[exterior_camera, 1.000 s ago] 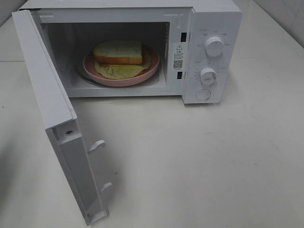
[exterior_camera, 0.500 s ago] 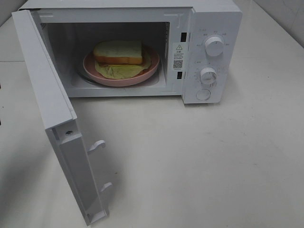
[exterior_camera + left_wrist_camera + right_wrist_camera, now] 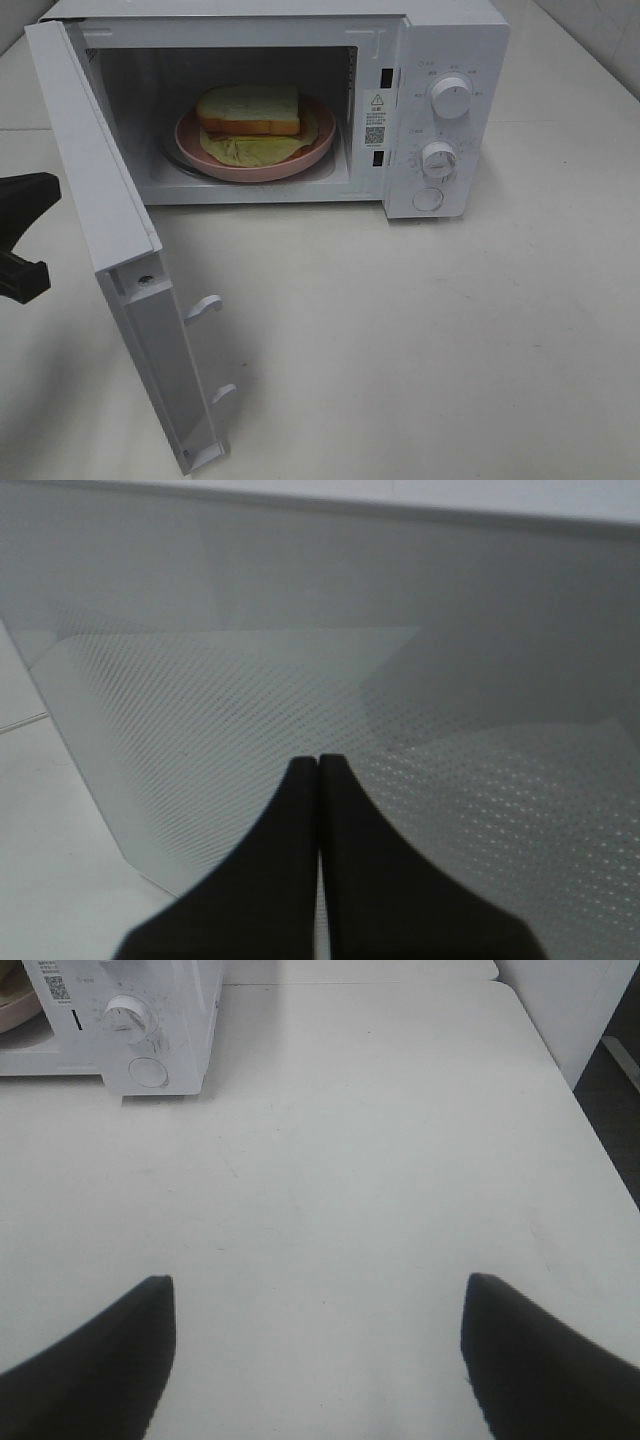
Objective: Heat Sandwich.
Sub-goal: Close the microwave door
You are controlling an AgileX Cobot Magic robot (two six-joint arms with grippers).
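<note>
The sandwich (image 3: 258,149) is a flat yellowish-green piece with a slice of bread (image 3: 248,108) on top. It lies on a round pink plate (image 3: 300,162) inside the white microwave (image 3: 440,40). The microwave door (image 3: 100,190) stands wide open, swung out to the left. My left gripper (image 3: 48,186) is shut and empty, just outside the door's outer face. In the left wrist view its black fingers (image 3: 318,762) point at the door's dotted window (image 3: 250,690). My right gripper (image 3: 320,1285) is open over bare table, away from the microwave (image 3: 170,1020).
Two knobs (image 3: 451,97) (image 3: 439,158) and a round button (image 3: 428,199) are on the microwave's right panel. Door latches (image 3: 205,305) stick out of the door's inner edge. The white table (image 3: 450,340) extends in front; its right edge (image 3: 585,1110) shows in the right wrist view.
My left gripper has come into the exterior view from the left edge, near the door's outer side. The door, plate and sandwich have not moved.
</note>
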